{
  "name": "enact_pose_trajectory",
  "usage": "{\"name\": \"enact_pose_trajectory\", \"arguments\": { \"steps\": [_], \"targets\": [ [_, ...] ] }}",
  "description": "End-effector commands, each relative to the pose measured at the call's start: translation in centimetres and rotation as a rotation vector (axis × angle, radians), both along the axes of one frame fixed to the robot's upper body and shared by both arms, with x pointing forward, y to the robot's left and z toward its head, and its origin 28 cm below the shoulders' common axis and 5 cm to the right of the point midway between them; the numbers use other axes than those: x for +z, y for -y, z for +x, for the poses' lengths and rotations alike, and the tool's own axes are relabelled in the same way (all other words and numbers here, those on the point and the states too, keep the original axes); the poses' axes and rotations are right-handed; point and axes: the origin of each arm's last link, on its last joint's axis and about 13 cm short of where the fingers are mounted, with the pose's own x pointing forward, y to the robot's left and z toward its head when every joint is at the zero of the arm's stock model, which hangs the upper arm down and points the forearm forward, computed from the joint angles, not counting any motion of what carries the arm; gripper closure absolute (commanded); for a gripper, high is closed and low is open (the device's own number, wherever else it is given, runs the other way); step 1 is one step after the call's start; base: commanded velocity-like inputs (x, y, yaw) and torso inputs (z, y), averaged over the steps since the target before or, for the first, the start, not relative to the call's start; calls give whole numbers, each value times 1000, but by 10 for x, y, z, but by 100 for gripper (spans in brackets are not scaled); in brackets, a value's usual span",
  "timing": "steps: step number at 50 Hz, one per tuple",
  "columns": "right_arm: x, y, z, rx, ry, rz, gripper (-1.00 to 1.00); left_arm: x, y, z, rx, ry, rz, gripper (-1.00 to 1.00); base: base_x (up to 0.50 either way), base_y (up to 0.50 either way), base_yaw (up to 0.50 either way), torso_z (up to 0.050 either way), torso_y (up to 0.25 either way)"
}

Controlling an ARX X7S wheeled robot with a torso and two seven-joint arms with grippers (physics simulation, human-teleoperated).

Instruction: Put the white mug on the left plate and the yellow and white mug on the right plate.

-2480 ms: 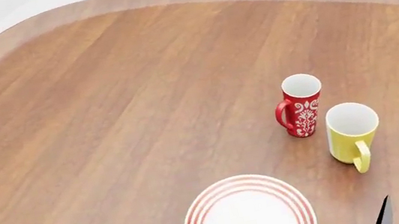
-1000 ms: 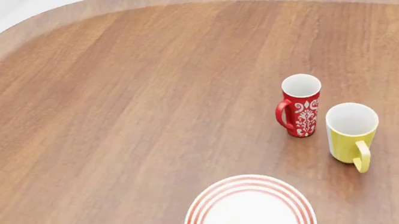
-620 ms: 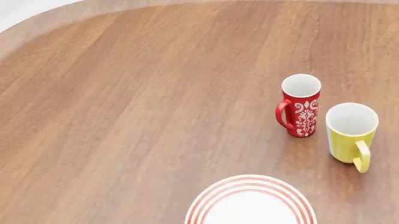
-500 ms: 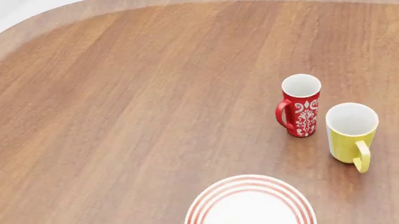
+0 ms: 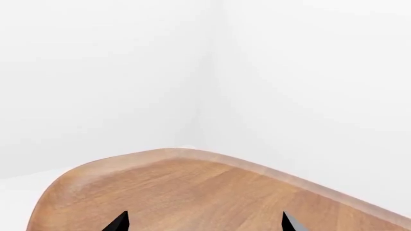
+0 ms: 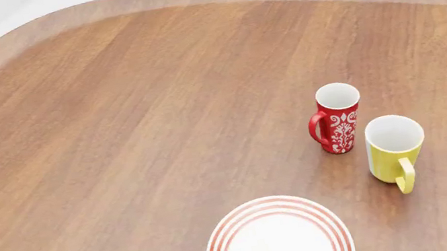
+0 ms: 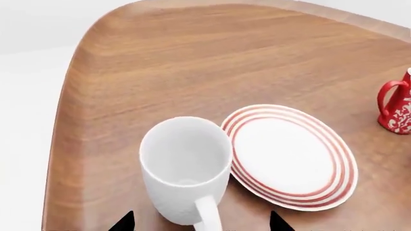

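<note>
White mug [image 7: 186, 171]: upright on the table [image 6: 131, 114], just beside the plate [image 7: 292, 156], its rim overlapping the plate edge in the right wrist view.
Yellow mug [image 6: 394, 150]: upright on the table, beside the red mug [image 6: 336, 117], handle toward the robot, near the plate but apart from it.
Plate: bare.
Right gripper [image 7: 200, 222]: fingers spread, white mug between the tips.
Left gripper [image 5: 204, 222]: fingers spread, nothing between them, over the table edge.
</note>
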Motion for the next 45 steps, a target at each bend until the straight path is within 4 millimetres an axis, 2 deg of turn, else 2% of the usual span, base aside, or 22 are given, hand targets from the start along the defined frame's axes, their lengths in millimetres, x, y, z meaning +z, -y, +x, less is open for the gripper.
{"name": "enact_pose_trajectory", "arguments": {
  "steps": [1, 7, 15, 22, 33, 45],
  "targets": [
    [-11, -1, 14, 1, -32, 12, -100, 1, -2, -1, 2, 3, -6, -100, 0, 0, 0, 0, 0],
    [-12, 0, 28, -3, -47, 12, -100, 1, -2, -2, 3, 4, -8, -100, 0, 0, 0, 0, 0],
    [-12, 1, 35, -3, -57, 0, -100, 3, -4, -3, 8, 7, -19, -100, 0, 0, 0, 0, 0],
    [-14, 0, 36, 14, -70, -15, -100, 3, -3, -4, 6, 8, -19, -100, 0, 0, 0, 0, 0],
    [-22, 0, 24, 51, -98, -37, -100, 2, -3, -4, 6, 7, -19, -100, 0, 0, 0, 0, 0],
    [-17, 0, 33, 71, -130, -75, -100, 3, -4, -4, 7, 6, -20, -100, 0, 0, 0, 0, 0]
  ]
}}
